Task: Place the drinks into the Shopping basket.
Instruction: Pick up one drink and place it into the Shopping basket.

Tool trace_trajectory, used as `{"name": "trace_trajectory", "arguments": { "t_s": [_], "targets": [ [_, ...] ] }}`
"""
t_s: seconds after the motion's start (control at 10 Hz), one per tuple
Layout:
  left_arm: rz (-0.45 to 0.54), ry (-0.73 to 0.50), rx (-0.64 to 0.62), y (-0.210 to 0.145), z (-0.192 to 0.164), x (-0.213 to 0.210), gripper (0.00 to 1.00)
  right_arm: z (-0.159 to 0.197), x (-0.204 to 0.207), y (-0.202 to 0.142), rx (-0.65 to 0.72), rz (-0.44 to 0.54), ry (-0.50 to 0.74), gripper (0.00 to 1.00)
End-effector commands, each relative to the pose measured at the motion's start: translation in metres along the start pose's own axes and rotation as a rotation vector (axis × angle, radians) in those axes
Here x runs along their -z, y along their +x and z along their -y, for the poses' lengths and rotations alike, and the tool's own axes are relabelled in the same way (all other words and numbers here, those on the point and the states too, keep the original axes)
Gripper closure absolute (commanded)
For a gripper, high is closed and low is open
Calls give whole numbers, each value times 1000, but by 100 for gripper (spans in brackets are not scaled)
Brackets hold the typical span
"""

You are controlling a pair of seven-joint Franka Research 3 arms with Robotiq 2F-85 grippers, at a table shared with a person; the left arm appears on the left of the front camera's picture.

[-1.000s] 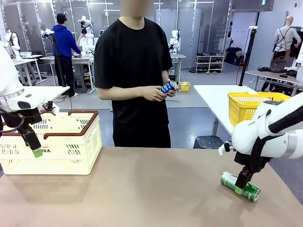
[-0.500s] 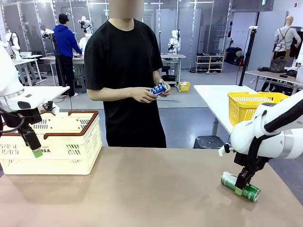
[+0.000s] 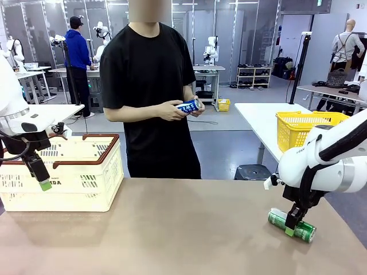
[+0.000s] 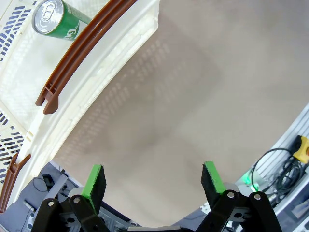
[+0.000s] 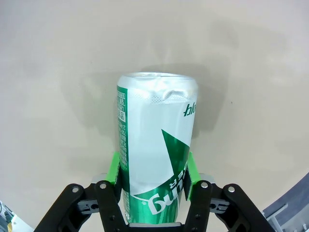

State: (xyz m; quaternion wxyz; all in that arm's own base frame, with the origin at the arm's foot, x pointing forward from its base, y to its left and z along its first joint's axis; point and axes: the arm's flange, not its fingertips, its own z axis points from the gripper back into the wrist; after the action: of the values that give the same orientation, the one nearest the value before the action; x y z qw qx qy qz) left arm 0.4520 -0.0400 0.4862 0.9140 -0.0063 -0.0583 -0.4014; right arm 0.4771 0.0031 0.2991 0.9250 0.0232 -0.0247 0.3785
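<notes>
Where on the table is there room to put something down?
The wide bare middle of the table, between the basket and the lying can. It is crowded at the right pincer, which grips that can.

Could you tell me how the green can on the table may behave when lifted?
The slim green metal can lies on its side, so it would probably roll if released. Its wall looks dented near one end, suggesting thin, crushable metal. Clamped in the right hand, its glossy sides might slip.
</notes>
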Motion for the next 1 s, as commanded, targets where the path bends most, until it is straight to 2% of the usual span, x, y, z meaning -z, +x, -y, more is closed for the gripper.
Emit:
{"name": "trace_trajectory", "arguments": {
  "t_s": [0.0, 0.4, 0.5, 0.7, 0.9],
  "targets": [
    [9, 7, 1, 0, -1, -1, 0, -4, -5, 4, 48, 1, -36, 86],
    [9, 7, 1, 0, -1, -1, 0, -46, -68, 22, 173, 8, -151, 86],
    [9, 7, 1, 0, -1, -1, 0, -58, -90, 26, 214, 33, -137, 86],
    [9, 7, 1, 0, -1, -1, 0, -79, -123, 28, 204, 39, -202, 86],
    [9, 7, 1, 0, -1, -1, 0, -89, -137, 28, 199, 84, -198, 86]
  ]
}}
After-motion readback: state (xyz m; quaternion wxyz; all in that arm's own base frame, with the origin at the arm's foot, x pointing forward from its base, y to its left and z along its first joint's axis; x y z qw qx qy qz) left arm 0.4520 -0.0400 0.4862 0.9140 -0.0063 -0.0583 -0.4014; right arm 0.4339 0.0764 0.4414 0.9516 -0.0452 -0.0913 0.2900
